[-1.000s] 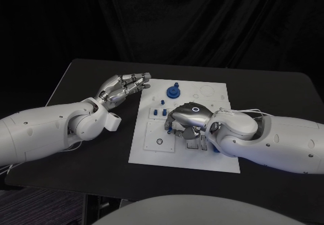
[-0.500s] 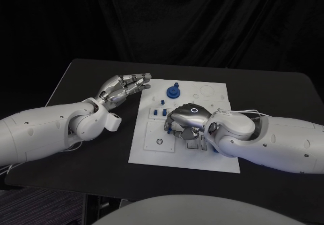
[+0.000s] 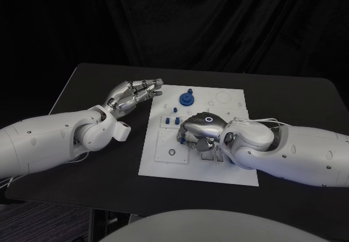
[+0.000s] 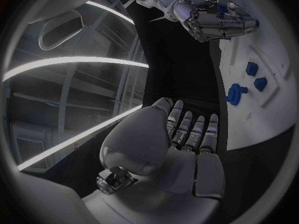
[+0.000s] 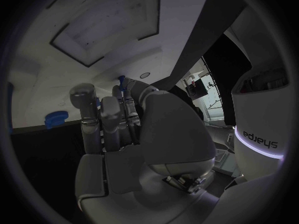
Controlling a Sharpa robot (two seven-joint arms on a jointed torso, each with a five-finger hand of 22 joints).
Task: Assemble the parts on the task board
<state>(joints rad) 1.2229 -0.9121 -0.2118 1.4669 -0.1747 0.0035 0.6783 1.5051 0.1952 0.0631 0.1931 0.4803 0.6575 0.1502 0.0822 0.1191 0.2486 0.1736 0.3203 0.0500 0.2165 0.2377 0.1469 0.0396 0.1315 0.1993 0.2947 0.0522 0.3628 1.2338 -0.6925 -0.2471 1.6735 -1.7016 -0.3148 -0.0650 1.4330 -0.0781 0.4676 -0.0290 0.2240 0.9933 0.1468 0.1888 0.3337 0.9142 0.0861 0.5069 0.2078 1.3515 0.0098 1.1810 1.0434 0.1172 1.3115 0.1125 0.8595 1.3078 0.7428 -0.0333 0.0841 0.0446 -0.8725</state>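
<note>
the task board point(image 3: 164, 151) lies flat in the middle of the black table point(image 3: 87, 85), its long axis running away from me. my right hand point(image 3: 200, 132) sits knuckles-up over the board's middle, fingers curled down; in the right wrist view a thin blue part point(image 5: 122, 84) stands up at my fingertips, though i cannot tell whether i have hold of it. my left hand point(image 3: 134, 93) hovers at the board's far left edge, fingers loosely apart, holding nothing. a round blue part point(image 3: 187, 98) stands near the far end, with small blue parts point(image 3: 171, 120) just left of my right hand.
</note>
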